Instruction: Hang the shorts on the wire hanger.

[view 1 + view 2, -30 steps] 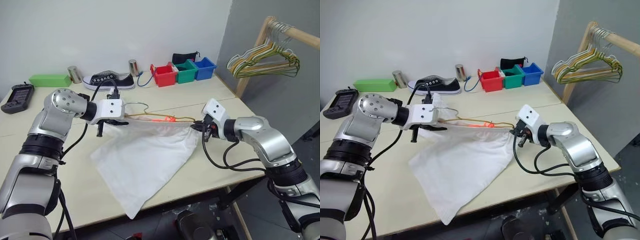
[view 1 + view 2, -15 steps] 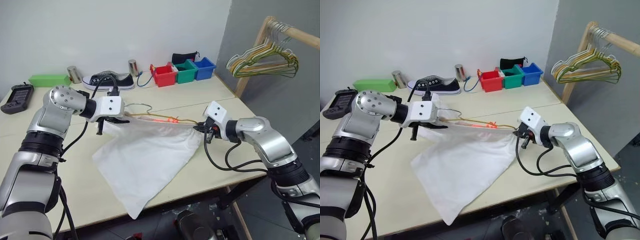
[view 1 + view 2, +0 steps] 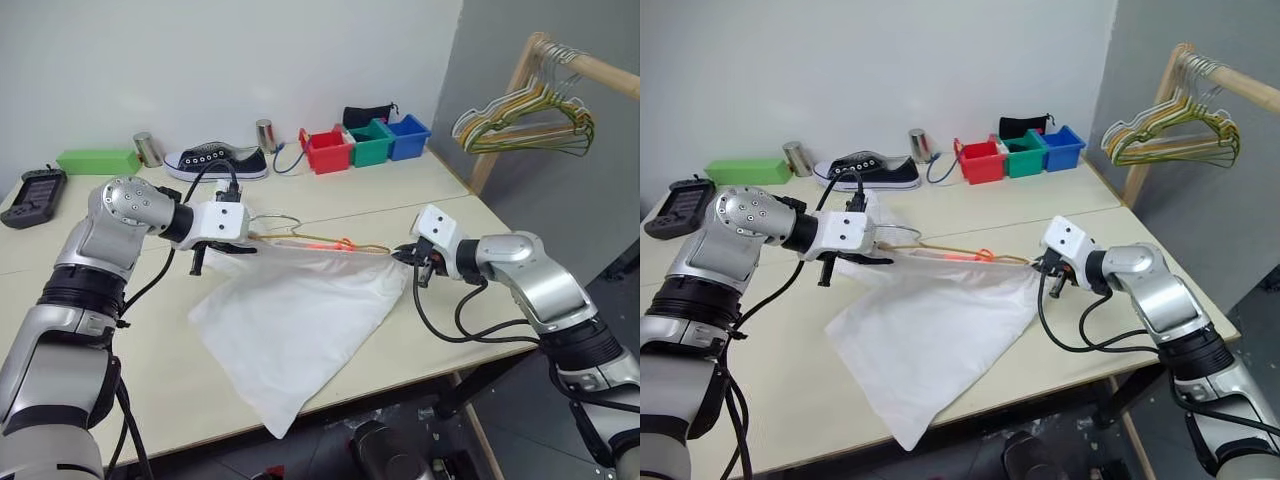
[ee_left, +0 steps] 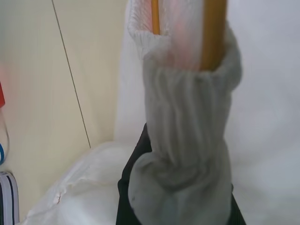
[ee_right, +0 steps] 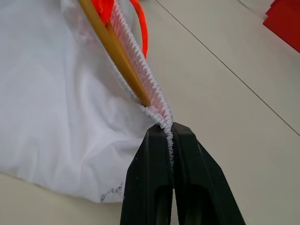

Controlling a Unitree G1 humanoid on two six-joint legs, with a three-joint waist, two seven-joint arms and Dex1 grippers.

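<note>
The white shorts [image 3: 300, 320] lie spread on the table, one leg hanging over its front edge. Their waistband is stretched in a taut line just above the table between my two grippers. My left gripper [image 3: 243, 243] is shut on the bunched left end of the waistband [image 4: 187, 122]. At the right end, my right gripper [image 5: 168, 136] is shut on the elastic edge. The pale yellow wire hanger [image 3: 310, 240] runs inside the waistband, its hook [image 3: 283, 218] sticking out near my left gripper. The orange drawstring [image 3: 340, 241] shows at the middle.
At the back of the table [image 3: 420, 190] stand a black sneaker [image 3: 215, 160], two metal cans [image 3: 266, 134], red [image 3: 328, 150], green [image 3: 372, 142] and blue [image 3: 408, 135] bins, a green box [image 3: 98, 160] and a black handset [image 3: 35, 195]. A bunch of hangers [image 3: 525, 125] hangs on a wooden rail, right.
My right wrist has rolled a little. Both grippers keep their hold, and the waistband stays stretched between them.
</note>
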